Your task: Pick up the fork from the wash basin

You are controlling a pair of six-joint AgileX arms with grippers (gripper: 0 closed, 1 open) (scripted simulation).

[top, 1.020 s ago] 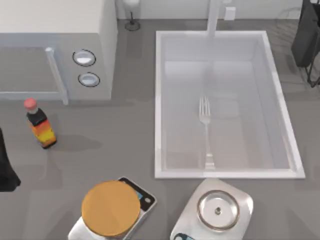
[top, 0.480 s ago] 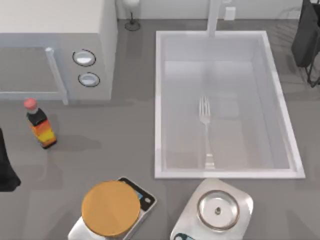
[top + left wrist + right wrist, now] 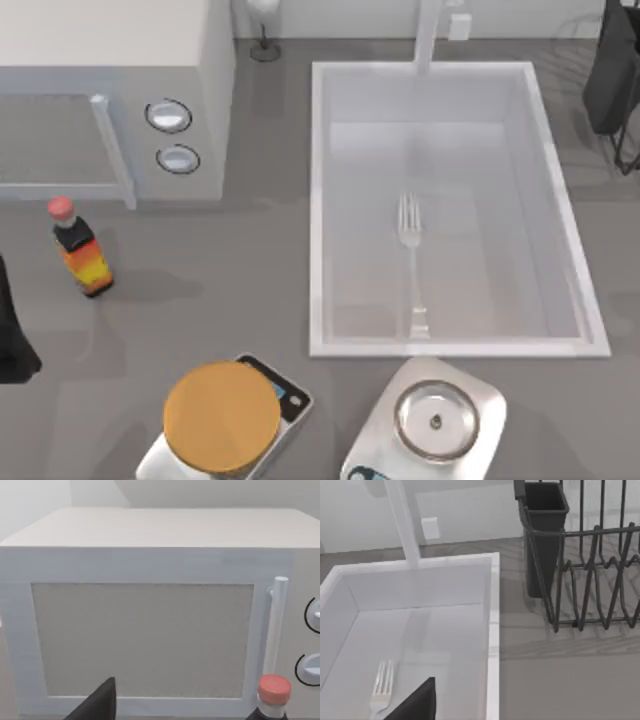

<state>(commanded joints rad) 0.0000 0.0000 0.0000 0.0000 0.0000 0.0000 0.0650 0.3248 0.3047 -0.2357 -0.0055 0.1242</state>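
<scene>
One fork [image 3: 410, 262] lies flat on the bottom of the one wash basin [image 3: 318, 200], near its middle, tines toward the far wall, handle end close to the near wall. Nothing touches it; nothing else lies in the basin. In the right wrist view the tines [image 3: 382, 682] show beside a dark tip of the right tool [image 3: 415, 702], above the basin's floor; whether that tool is wide or narrow, cannot tell.

Faucet [image 3: 427, 35] stands at the basin's far rim. Dark dish rack [image 3: 590, 575] with a cutlery holder [image 3: 542, 535] sits right of the basin.

Left of the basin: one microwave [image 3: 110, 110], two knobs. One red-capped sauce bottle [image 3: 78, 248] stands before it.

Two scales on the near worktop [image 3: 250, 260]: one with an orange disc [image 3: 221, 415], one with a round steel bowl [image 3: 436, 420].

Left tool [image 3: 97, 705] is near the microwave door; width cannot tell.
</scene>
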